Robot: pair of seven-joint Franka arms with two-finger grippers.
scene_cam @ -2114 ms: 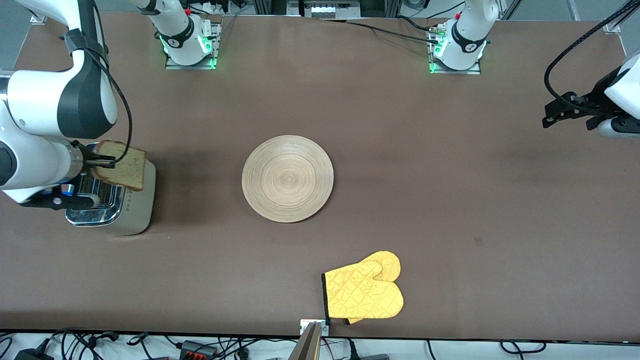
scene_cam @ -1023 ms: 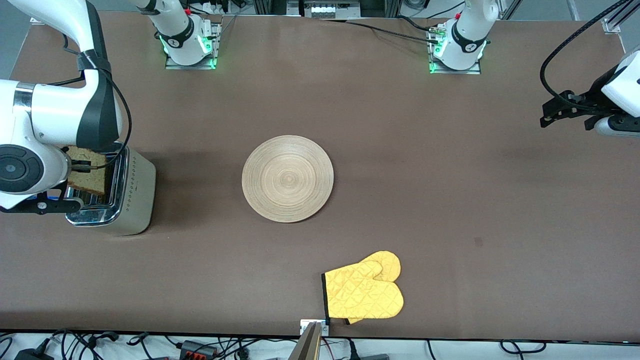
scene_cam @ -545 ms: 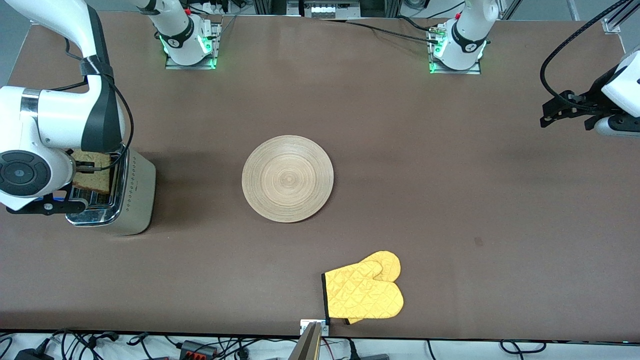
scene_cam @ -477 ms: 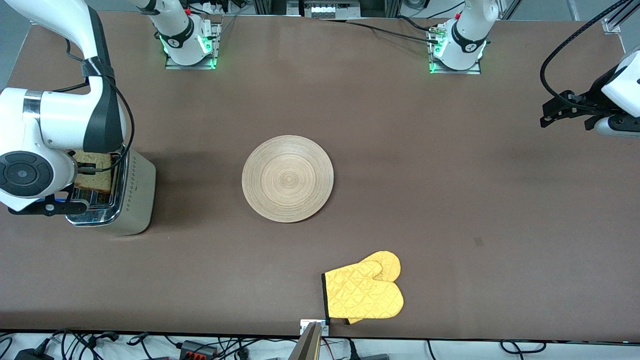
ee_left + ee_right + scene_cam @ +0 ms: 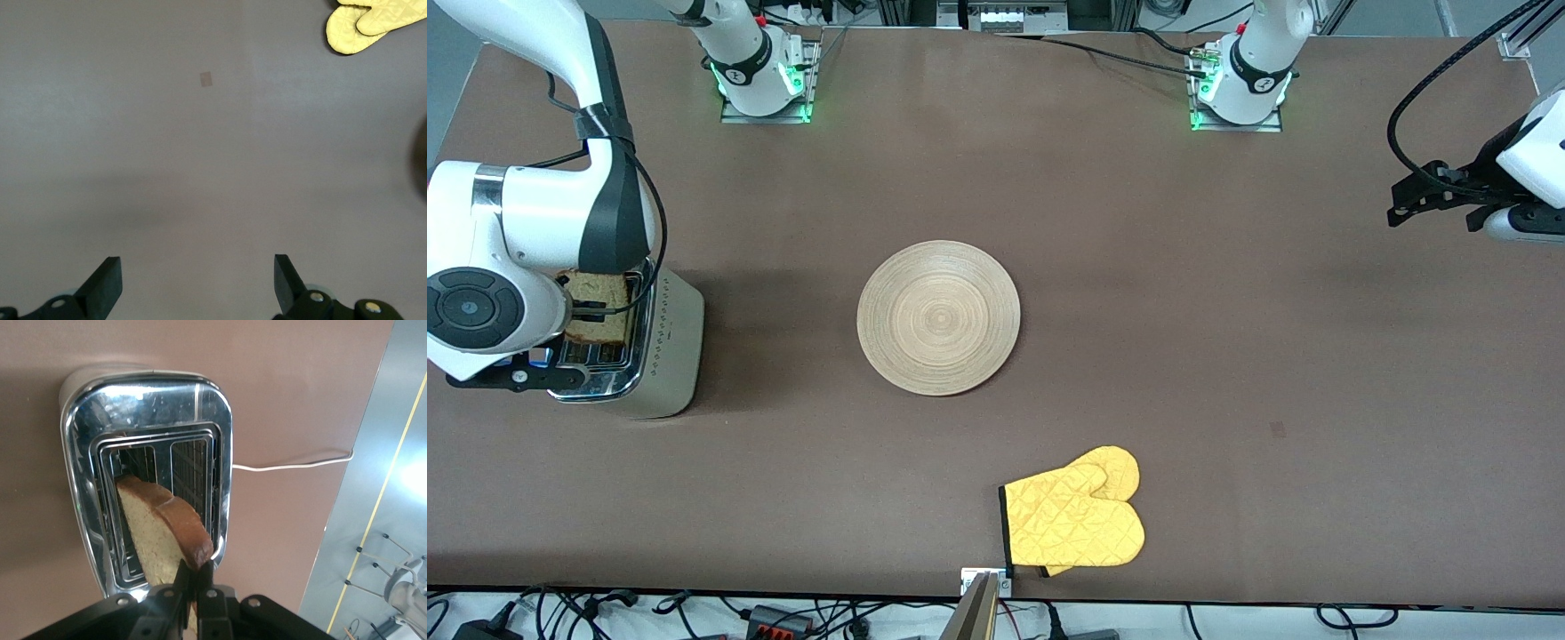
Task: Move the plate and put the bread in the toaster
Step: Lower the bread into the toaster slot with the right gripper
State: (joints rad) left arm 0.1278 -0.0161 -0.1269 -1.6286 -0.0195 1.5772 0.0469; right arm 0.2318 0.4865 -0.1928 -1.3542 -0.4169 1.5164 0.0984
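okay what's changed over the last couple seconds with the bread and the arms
The right hand, shut on the bread throughout, turned the slice from lying over the toaster to edge-down and lowered it into a slot. The plate, oven mitt and the waiting open left hand stayed put.

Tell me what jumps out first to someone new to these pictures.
The right gripper, jaws shut on the bread, holds the slice partly down in a slot of the toaster at the right arm's end of the table. The plate lies mid-table, with a yellow oven mitt nearer the front camera.
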